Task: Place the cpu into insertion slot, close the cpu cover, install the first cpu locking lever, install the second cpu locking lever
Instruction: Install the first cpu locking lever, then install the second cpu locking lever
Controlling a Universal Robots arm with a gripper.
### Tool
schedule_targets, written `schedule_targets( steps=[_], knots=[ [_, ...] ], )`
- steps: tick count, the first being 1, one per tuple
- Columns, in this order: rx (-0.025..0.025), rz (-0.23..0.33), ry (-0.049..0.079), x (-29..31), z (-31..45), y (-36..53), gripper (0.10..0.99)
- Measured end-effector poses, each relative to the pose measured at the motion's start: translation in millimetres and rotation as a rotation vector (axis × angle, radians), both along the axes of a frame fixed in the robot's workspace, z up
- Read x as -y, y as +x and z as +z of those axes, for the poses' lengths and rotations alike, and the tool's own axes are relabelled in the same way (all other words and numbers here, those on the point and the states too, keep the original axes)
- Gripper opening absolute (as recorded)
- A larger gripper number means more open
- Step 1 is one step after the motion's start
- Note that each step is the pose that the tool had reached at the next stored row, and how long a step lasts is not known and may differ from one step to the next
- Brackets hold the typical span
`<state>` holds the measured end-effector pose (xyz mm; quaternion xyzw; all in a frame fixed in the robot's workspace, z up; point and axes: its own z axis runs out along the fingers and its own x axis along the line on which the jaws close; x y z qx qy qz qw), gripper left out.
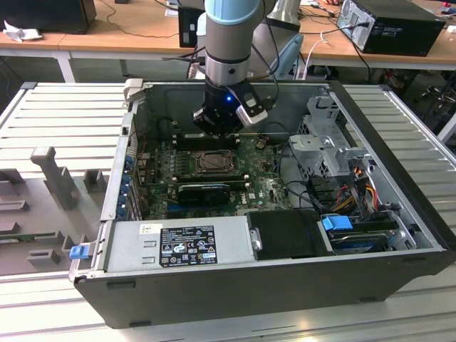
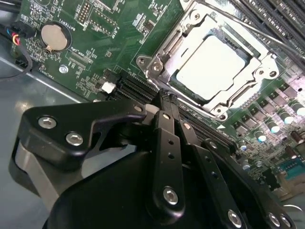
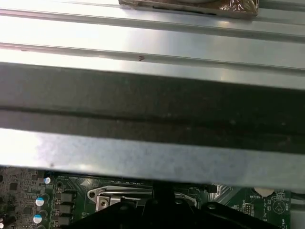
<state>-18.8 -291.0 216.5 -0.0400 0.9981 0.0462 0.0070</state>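
Note:
The cpu (image 2: 212,64) lies flat in the insertion slot (image 1: 214,162), its pale silvery face showing through the window of the cpu cover (image 2: 164,58). The cover's silvery frame lies down around the chip. A thin metal lever rod (image 2: 248,31) runs along one side of the socket. My gripper (image 2: 163,98) hovers just beside one corner of the socket with its black fingers (image 2: 167,143) shut together and nothing between them. In the exterior view the gripper (image 1: 217,130) hangs over the board just behind the slot. Part of the socket's metal edging (image 3: 119,196) peeks under the case wall in the first wrist view.
The open computer case holds a grey power supply (image 1: 178,246) at the front, a drive cage (image 1: 328,146) with coloured cables on the exterior view's right, and a long black module (image 1: 203,191) in front of the slot. A coin battery (image 2: 54,37) sits on the board. The case wall (image 3: 152,109) is close.

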Motion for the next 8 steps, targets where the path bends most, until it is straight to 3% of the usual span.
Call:
schedule_targets(
  steps=[8],
  knots=[
    [0.0001,0.0,0.0,6.1,0.0,0.0,0.106]
  ],
)
